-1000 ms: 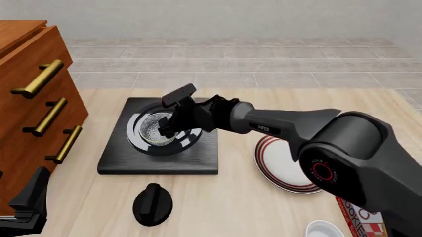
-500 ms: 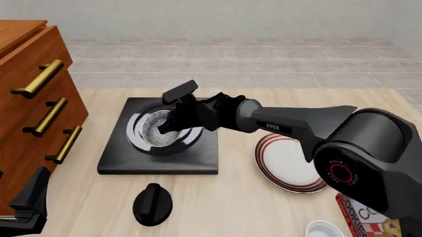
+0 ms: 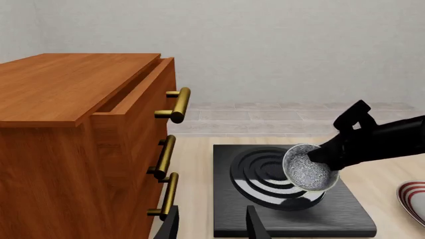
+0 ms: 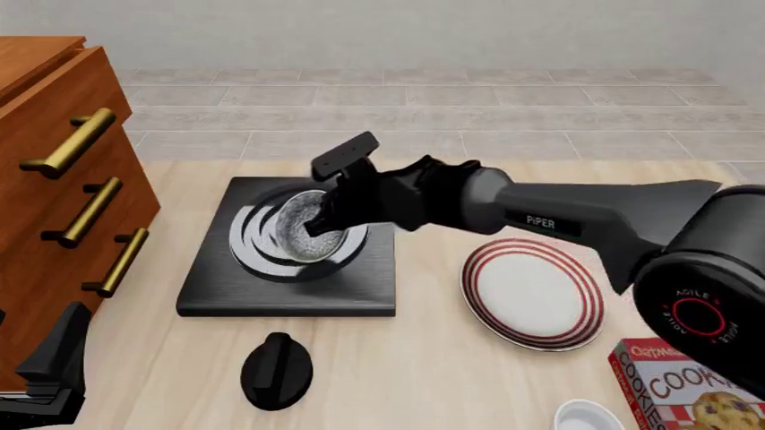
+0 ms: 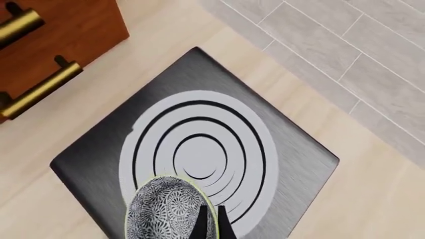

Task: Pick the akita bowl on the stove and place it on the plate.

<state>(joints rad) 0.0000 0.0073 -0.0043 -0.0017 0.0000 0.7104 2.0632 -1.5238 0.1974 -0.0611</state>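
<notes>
Bowl (image 4: pixel 307 226) off the stove (image 4: pixel 290 285), tipped on its side, speckled inside facing toward the drawer side. Held in the air above the burner rings (image 4: pixel 257 246); in the left wrist view the bowl (image 3: pixel 309 168) hangs clear of the rings with its shadow on the slab below. Right gripper (image 4: pixel 335 210) pinched shut on the bowl's rim; in the right wrist view the two fingertips (image 5: pixel 211 224) sit close together against the edge of the bowl (image 5: pixel 166 208), one finger inside, one outside as far as can be told.

Stove: flat black square slab (image 5: pixel 86 159), pale concentric rings (image 5: pixel 199 149) bare at the centre, nothing resting on them.

Plate (image 4: pixel 532 293), white with red rings, lies flat on the table to the right of the stove, near it but apart. Bowl not over the plate.

Right arm (image 4: pixel 574 224) reaches in from the right, across above the plate's far edge.

Left gripper (image 3: pixel 212 226) low at the front-left of the table, near the drawer unit (image 4: pixel 60 206); fingers apart, nothing between them.

Other items: black oval knob (image 4: pixel 276 370) on the table in front of the stove; cookie box (image 4: pixel 693 385) at the front right; a small white bowl (image 4: pixel 589 417) at the front edge, cut off by the frame.
</notes>
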